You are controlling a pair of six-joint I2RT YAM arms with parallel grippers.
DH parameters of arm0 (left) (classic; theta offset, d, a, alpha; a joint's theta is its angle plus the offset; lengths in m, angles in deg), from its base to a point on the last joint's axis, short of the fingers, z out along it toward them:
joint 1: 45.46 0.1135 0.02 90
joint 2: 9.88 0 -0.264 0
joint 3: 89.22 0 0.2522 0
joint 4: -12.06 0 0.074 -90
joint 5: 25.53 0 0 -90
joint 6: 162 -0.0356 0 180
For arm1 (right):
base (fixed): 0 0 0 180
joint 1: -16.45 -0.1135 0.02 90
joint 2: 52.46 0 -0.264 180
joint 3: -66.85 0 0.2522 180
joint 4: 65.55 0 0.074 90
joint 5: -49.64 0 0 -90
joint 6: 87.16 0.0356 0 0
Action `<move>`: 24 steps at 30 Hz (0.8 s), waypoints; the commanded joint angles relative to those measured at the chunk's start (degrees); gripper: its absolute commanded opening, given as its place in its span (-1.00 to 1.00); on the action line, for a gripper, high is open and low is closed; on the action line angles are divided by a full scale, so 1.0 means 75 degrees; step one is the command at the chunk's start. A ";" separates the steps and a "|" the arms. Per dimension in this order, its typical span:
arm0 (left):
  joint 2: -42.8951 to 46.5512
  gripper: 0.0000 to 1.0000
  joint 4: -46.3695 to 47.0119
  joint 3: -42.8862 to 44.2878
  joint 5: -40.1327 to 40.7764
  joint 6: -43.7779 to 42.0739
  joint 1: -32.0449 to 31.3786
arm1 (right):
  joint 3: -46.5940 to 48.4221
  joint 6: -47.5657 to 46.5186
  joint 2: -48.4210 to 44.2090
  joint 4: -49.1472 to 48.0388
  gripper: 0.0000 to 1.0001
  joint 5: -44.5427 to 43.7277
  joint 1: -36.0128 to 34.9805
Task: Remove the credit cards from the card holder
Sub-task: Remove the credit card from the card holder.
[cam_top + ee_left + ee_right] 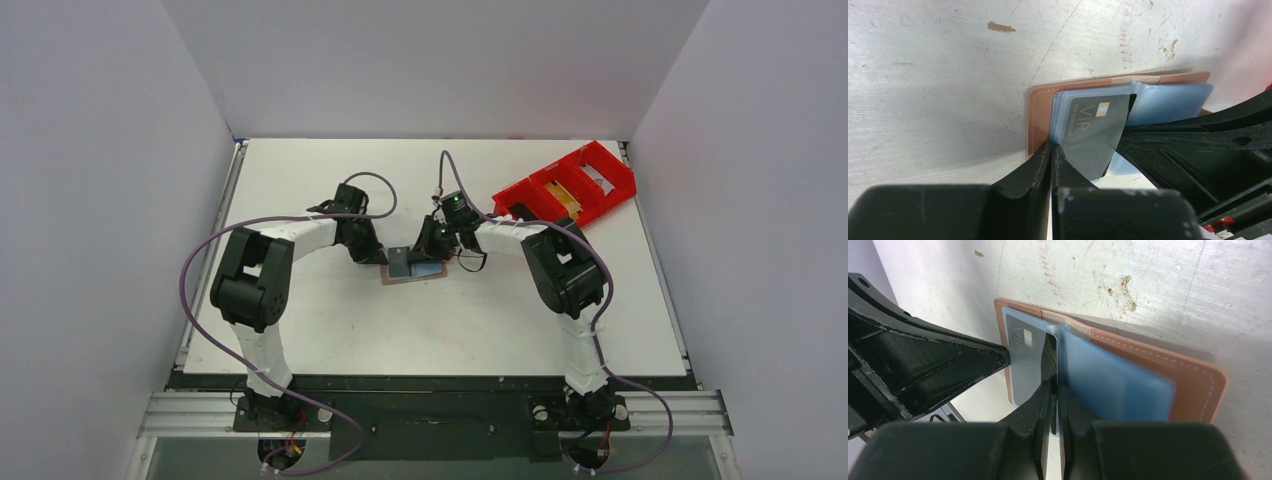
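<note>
The tan-brown card holder (425, 276) lies open on the table between both arms, its pale blue sleeves (1113, 380) fanned up. A dark credit card marked VIP (1088, 125) shows inside a clear sleeve that is lifted off the cover. My left gripper (1052, 146) is shut, its tips pressed onto the holder's (1040, 107) near edge beside that sleeve. My right gripper (1054, 385) comes in from the other side, its jaws closed down to a thin gap on the dark card's (1050, 352) edge. How much of the card is still in the sleeve is unclear.
A red compartment tray (530, 195) with small items sits at the back right of the white table (330, 330). The two grippers work a few centimetres apart over the holder. The white side walls stand close on both sides.
</note>
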 commanded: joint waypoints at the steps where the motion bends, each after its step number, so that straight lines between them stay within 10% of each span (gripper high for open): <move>1: -0.0634 -1.00 -0.0579 -0.0291 0.0896 -0.0310 -0.0127 | -0.0318 0.0440 -0.0104 -0.0946 -0.92 0.0555 -0.0199; 24: -0.0526 -1.00 -0.0721 -0.0693 0.1485 -0.0497 0.0072 | -0.0749 -0.0201 -0.0824 -0.0154 -1.00 -0.0413 0.0137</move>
